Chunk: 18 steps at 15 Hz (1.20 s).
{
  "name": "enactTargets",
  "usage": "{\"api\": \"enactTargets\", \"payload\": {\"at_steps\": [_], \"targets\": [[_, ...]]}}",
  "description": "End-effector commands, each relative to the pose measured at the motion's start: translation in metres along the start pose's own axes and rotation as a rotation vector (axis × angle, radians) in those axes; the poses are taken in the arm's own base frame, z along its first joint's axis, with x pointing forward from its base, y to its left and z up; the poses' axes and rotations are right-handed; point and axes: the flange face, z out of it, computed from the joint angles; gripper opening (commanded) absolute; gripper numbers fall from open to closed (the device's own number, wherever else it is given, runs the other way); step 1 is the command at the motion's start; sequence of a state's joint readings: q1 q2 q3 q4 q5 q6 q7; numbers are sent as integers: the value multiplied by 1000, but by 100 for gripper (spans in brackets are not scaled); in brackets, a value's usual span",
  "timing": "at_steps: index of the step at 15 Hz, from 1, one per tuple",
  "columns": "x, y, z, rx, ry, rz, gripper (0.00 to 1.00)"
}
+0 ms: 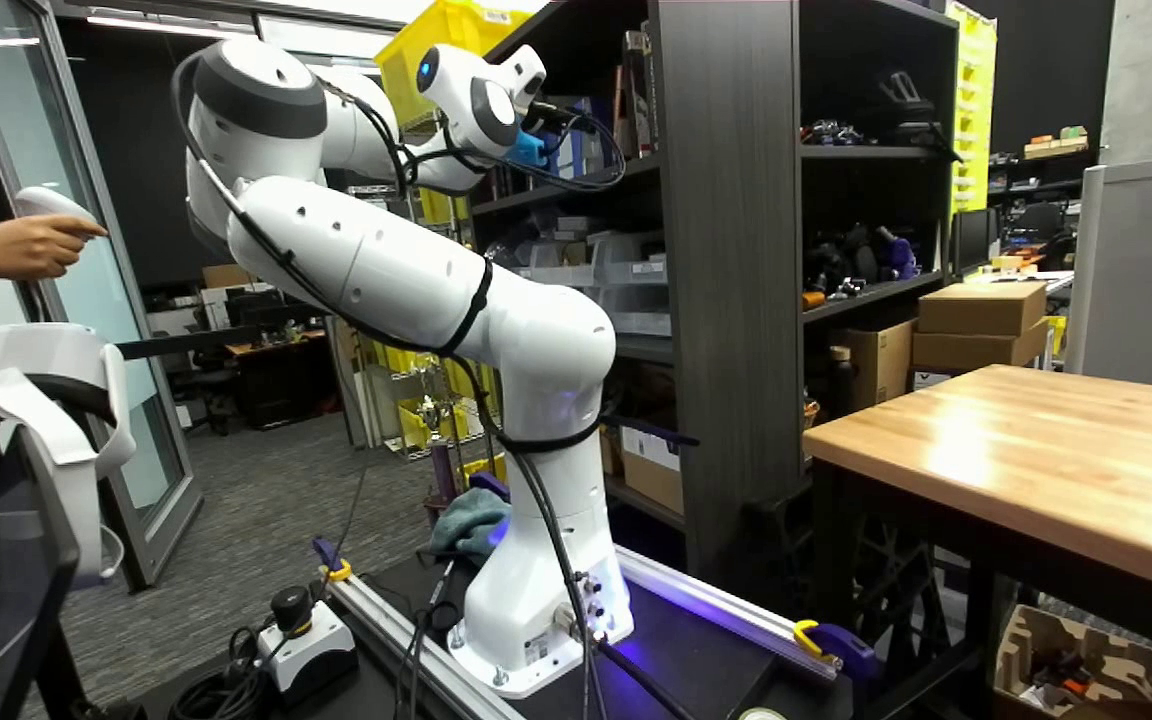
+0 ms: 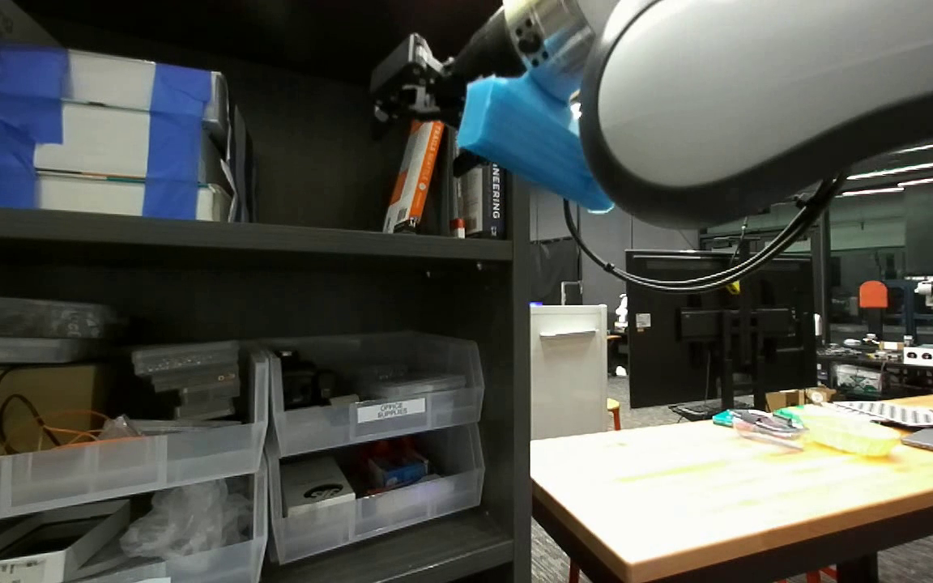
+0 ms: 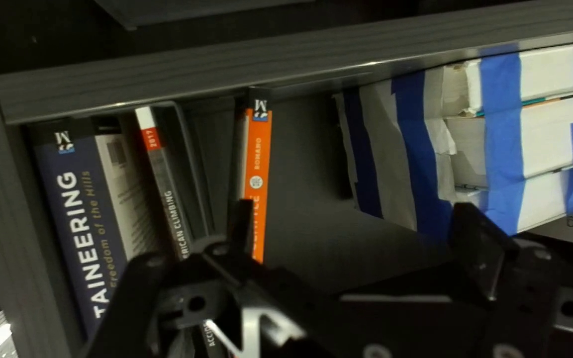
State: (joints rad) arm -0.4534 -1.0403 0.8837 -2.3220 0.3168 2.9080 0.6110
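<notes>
Gently steer the wide-spread, empty hand (image 3: 353,223); one finger (image 3: 240,223) may bump the orange book (image 3: 259,154) on the dark shelf.

And there's the orange-spined book (image 3: 258,166), ROMANO on its spine, black band and white M at the foot, standing tilted on the dark shelf (image 2: 313,237), title partly hidden!
</notes>
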Motion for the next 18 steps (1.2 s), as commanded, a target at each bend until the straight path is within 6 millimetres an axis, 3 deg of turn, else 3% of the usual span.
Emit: {"api": "enactTargets", "payload": {"at_steps": [1,10,18], "targets": [[10,8,22,-66,10,-11,100],[26,11,45,-129,38,1,100],[14,16,63,-150,-36,26,100]]}}
